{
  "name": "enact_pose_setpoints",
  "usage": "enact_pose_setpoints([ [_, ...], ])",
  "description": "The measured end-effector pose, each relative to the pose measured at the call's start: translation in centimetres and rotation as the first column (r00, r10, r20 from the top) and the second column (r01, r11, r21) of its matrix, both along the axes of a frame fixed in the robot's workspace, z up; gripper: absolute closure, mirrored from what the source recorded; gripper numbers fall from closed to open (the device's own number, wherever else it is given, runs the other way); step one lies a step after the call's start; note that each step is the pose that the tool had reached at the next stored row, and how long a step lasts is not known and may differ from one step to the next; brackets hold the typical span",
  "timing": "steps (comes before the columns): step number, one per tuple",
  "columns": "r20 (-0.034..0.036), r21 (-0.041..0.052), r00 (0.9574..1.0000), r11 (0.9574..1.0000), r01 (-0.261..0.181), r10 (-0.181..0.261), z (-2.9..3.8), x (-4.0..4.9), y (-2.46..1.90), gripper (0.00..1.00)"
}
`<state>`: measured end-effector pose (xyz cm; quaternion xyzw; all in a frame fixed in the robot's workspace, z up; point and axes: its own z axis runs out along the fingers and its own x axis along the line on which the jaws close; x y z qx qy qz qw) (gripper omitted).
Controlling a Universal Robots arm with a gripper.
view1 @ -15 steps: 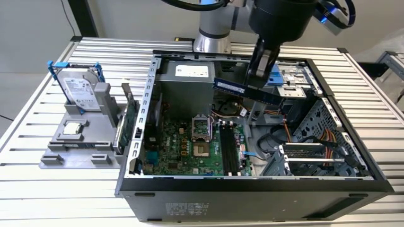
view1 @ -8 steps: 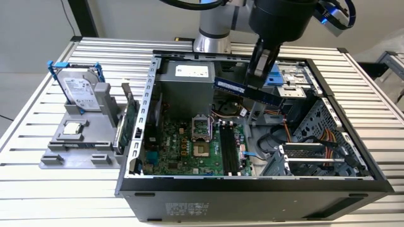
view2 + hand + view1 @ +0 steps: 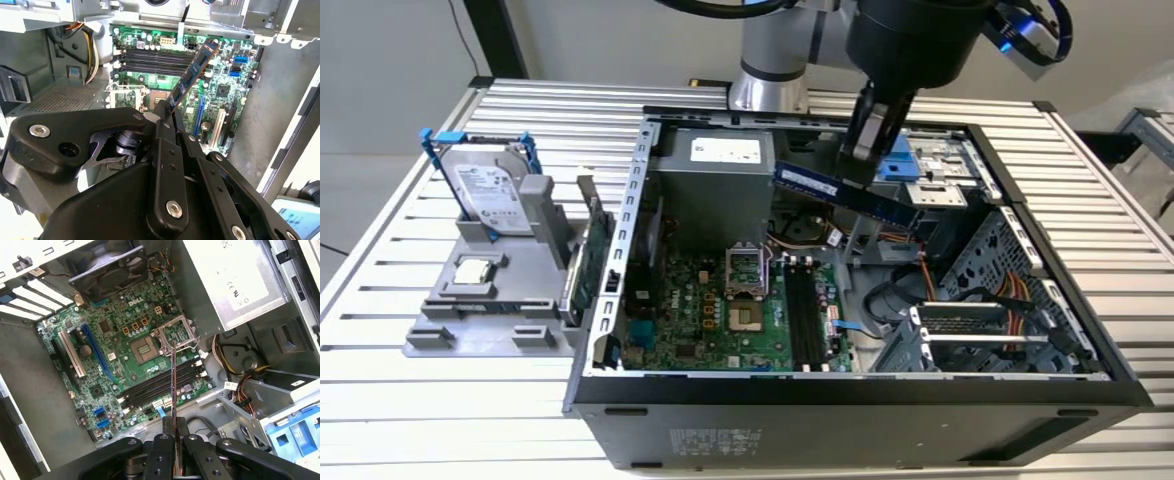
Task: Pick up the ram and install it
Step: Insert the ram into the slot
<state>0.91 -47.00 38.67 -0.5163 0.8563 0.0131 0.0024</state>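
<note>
Slatted metal table (image 3: 374, 330), open computer case (image 3: 854, 410) lying on it. Gripper (image 3: 865, 150) clamped on the ram (image 3: 845, 195), held tilted in the air above the motherboard (image 3: 707, 315), clear of the black memory slots (image 3: 803, 320).

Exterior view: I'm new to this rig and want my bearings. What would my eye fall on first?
The black tool holds a long, thin dark-blue ram stick in the air over the open black computer case lying on its side. Inside lies the green motherboard with empty black memory slots. At the exterior view's left, a silver hard drive with blue rails stands in a grey holder.
</note>
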Motion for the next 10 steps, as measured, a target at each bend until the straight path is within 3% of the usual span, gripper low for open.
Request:
enact_pose_setpoints([
  [10, 0.0, 0.0, 0.9973, 0.9973, 0.073, -0.073, 0.0, 0.0, 0.0, 1.0],
])
